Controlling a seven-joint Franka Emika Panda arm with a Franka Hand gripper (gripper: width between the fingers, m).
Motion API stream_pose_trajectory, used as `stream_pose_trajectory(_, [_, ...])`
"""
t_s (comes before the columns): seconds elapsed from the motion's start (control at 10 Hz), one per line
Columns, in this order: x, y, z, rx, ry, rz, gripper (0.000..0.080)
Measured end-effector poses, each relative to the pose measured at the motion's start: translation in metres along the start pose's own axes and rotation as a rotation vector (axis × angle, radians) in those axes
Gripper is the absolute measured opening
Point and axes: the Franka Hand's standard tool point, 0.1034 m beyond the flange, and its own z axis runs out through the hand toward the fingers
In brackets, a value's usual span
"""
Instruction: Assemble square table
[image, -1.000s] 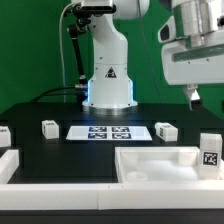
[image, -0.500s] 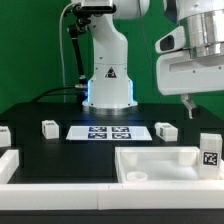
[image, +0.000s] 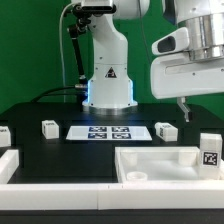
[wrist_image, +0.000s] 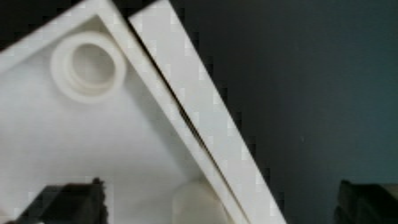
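A loose leg (image: 48, 128) waits on the dark desk (image: 60, 150), left of the marker board (image: 105, 132). To the near right lies the square top (image: 155, 154), rim up, a leg socket (wrist_image: 86, 65) exposed. The jaws hang above it, spread wide and empty, apparently lining up a grasp.

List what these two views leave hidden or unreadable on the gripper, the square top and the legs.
1. Two-finger gripper: the wrist view's edge cuts its dark fingertips; the exterior view shows one finger only.
2. White plastic square table top: the exterior view's right edge cuts it; the wrist view is blurred.
3. Short chunky white leg: cut by the exterior view's left edge.
4. Flat white marker board: tags too small to read.
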Motion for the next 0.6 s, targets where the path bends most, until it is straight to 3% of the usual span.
stream_pose_trajectory(0.2, [-0.026, 0.012, 0.000, -0.036, -0.035, -0.214, 0.0649])
stream_pose_trajectory(0.6, [-0.030, 0.019, 0.001, -0.049, -0.059, -0.301, 0.0649])
